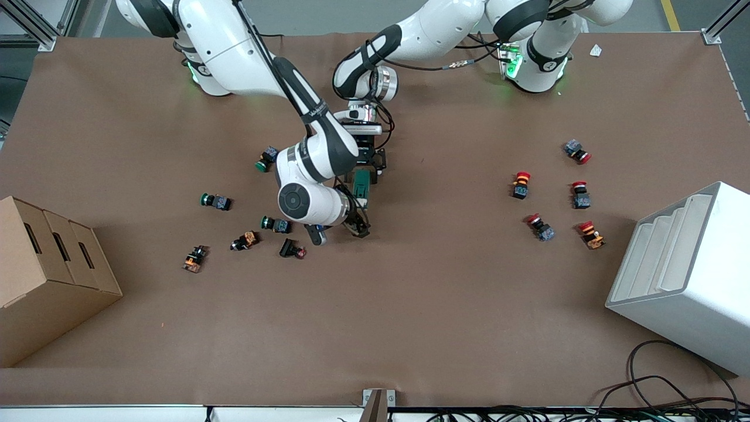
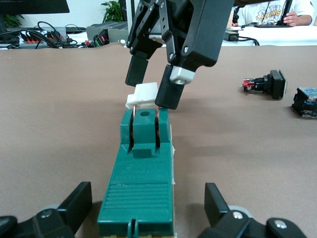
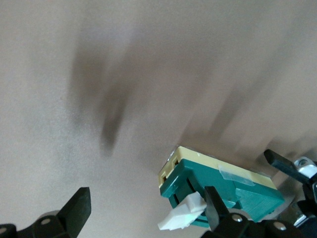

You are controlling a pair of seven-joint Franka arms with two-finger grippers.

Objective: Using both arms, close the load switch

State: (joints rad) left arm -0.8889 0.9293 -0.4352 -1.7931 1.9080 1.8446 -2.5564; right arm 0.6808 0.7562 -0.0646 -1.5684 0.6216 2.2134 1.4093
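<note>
Load switch (image 1: 361, 183): dark green long block lying flat on the brown tabletop (image 1: 410, 305), near the middle, between the two tools; it shows also in the left wrist view (image 2: 138, 193) and in the right wrist view (image 3: 223, 191).
White piece (image 2: 142, 94): small white lever at the end of the switch that points toward the front camera; it is tilted up, not lying flat.
Right tool (image 1: 337, 230): low over the tabletop at the lever end of the switch; fingers spread apart, one fingertip (image 2: 168, 94) touching or just beside the white piece, nothing gripped.
Left tool (image 1: 369, 164): at the other end of the switch, the end nearer to the robot bases; its two fingers stand wide apart, one on each side of the green body, not touching it as far as I can see.
Green-capped push buttons (image 1: 215, 201): scattered near the right arm's end, together with orange ones (image 1: 194, 258).
Red-capped push buttons (image 1: 521, 184): a group toward the left arm's end, well apart from the switch.
Cardboard box (image 1: 47, 275): at the edge of the right arm's end.
White bin (image 1: 685, 275): at the left arm's end.
</note>
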